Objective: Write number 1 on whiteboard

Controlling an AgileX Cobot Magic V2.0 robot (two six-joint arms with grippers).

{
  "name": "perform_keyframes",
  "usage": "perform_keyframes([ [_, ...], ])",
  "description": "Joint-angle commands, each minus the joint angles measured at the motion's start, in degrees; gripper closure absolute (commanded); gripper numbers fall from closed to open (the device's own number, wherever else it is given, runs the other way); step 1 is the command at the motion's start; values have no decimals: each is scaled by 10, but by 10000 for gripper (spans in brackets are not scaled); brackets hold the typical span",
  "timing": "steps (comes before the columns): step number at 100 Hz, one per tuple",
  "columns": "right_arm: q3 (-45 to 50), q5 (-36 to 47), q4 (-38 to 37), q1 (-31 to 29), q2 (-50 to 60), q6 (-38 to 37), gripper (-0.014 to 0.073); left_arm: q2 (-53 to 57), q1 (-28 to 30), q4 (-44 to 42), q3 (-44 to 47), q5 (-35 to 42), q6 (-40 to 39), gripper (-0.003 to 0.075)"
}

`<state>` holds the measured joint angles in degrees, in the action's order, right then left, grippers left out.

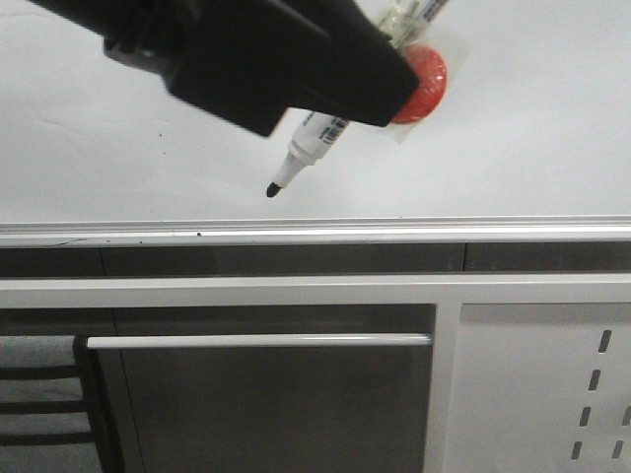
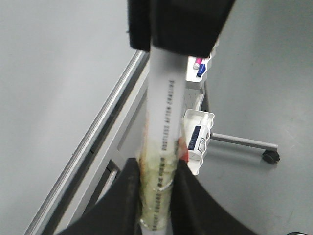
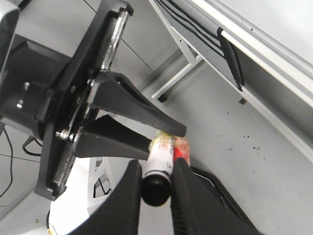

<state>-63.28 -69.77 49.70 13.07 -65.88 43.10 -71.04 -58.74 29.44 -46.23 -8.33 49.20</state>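
The whiteboard (image 1: pixel 118 128) fills the top of the front view and bears only tiny dark specks; no number 1 stroke shows on it. A white marker (image 1: pixel 314 138) with a black tip (image 1: pixel 272 189) slants down to the left, its tip just above the bottom rail (image 1: pixel 315 233); I cannot tell if it touches. My left gripper (image 1: pixel 399 84) is shut on the marker's taped part beside a red patch (image 1: pixel 422 79), as the left wrist view (image 2: pixel 159 181) shows. My right gripper (image 3: pixel 156 176) is shut on the marker's black tail end (image 3: pixel 155 188). The right gripper is out of the front view.
Below the rail are a grey frame with a long white bar (image 1: pixel 256 341) and a white perforated metal panel (image 1: pixel 552 394). The left wrist view shows a white holder with markers (image 2: pixel 198 139) and a stand's caster wheel (image 2: pixel 270 156) on the floor.
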Motion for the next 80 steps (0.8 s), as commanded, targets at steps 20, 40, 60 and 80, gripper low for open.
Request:
perform_keyframes([
  [20, -17, -29, 23, 0, 9, 11, 653, 16, 21, 66, -22, 65, -4, 338],
  [40, 2, 39, -5, 0, 43, 10, 652, 62, 76, 131, -22, 64, -5, 169],
  [60, 121, 248, -16, 1, 157, 5, 642, 143, 136, 142, -20, 59, -5, 237],
  [80, 224, 406, -15, 36, 255, 5, 642, 213, 189, 194, 10, 69, -5, 436],
])
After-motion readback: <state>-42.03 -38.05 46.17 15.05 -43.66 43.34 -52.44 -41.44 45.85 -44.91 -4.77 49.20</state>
